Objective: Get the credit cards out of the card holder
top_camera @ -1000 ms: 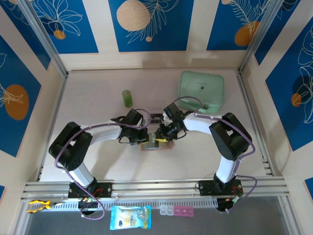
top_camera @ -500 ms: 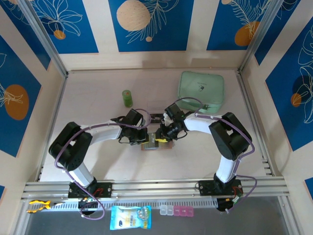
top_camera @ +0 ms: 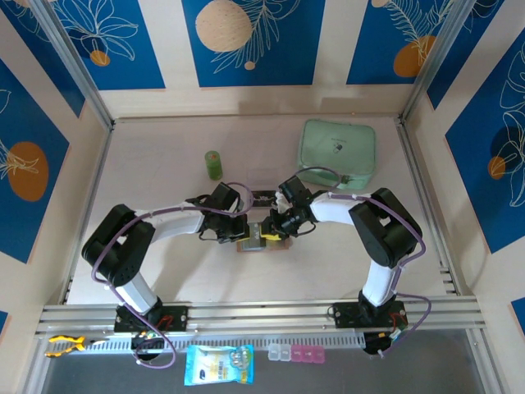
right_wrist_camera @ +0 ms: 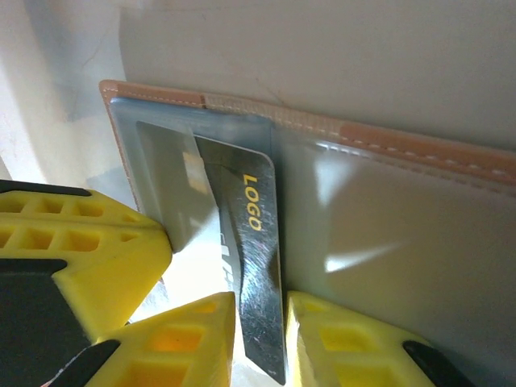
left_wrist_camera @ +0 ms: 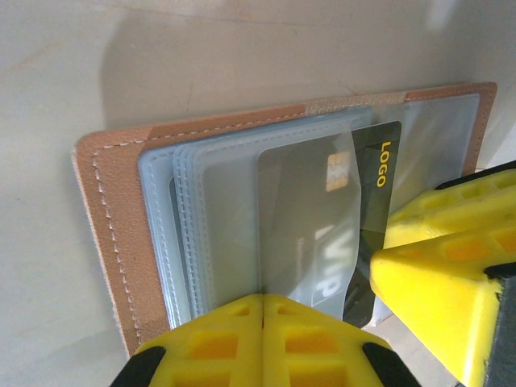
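Since the dark card (right_wrist_camera: 254, 274) stood partly out of its clear sleeve, we judged the pull should run straight along that sleeve, slow and flat, so the card holder (left_wrist_camera: 105, 226) would not drag. The card holder lay open about the middle of the table (top_camera: 180, 271). Our right gripper (right_wrist_camera: 260, 314) was closing around the dark card's end, and our left gripper (left_wrist_camera: 262, 310), clamped shut, seemingly pinned the holder. We read "LOGO" in yellow, and fainter letters like "VIP".

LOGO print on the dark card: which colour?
Yellow on the dark card; the right wrist view shows it best.
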